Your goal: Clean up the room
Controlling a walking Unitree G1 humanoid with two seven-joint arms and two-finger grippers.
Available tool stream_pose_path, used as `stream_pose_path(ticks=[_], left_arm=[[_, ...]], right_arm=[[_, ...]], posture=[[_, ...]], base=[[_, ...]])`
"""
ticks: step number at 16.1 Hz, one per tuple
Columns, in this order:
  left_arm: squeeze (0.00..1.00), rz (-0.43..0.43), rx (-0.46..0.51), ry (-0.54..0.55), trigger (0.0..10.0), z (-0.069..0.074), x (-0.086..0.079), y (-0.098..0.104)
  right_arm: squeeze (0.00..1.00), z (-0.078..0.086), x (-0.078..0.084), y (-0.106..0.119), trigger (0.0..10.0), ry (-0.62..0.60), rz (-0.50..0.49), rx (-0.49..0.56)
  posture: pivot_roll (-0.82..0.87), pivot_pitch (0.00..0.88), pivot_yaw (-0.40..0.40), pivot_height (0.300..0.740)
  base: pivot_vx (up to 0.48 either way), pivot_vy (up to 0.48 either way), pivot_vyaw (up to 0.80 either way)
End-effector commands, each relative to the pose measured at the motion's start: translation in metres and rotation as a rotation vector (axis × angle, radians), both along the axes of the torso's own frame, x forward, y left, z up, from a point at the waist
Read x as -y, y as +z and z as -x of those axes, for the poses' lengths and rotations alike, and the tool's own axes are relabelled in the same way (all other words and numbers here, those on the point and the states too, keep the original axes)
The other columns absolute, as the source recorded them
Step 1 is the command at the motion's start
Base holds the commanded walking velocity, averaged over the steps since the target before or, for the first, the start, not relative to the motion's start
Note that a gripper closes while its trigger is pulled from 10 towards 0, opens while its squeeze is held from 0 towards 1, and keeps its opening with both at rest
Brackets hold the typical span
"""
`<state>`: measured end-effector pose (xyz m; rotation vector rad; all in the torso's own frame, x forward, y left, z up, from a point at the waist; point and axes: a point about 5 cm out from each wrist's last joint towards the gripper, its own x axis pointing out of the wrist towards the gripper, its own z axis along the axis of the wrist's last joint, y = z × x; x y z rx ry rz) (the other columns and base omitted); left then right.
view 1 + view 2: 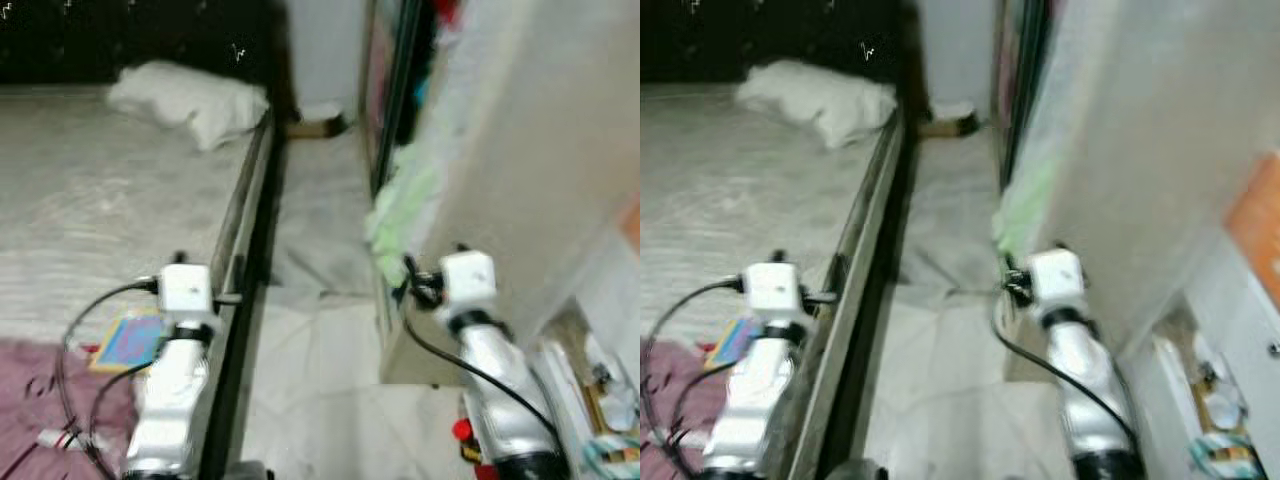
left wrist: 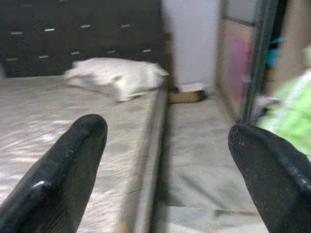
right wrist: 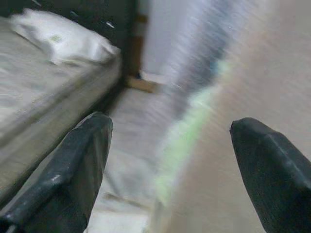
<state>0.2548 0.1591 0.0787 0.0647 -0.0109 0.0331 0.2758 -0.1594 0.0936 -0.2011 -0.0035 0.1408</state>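
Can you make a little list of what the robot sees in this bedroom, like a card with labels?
place: bedroom, narrow floor strip between bed and wardrobe
bed: bare mattress, on the robot's left
pillow: white, at the far end of the bed
green cloth: hanging out of the wardrobe on the right
colourful book: lying on the bed near the left arm
left end effector: open, empty, pointing along the bed edge
right end effector: open, empty, near the green cloth
picture: blurry

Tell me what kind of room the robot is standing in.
Most likely a bedroom. A wide bed with a pale grey mattress carries a rumpled white pillow against a dark tufted headboard, and a tall sliding-door wardrobe stands across the narrow aisle with clothes showing inside.
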Motion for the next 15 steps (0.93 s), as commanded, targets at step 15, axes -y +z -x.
stream_pose_path(ticks=[15], left_arm=[[0.00,-0.029,0.001,0.043,10.0,-0.003,-0.005,0.000]], right_arm=[[0.00,-0.028,-0.013,0.015,10.0,0.035,0.022,0.068]], posture=[[-0.01,0.000,0.047,0.740]], base=[[0.000,0.000,0.80]])
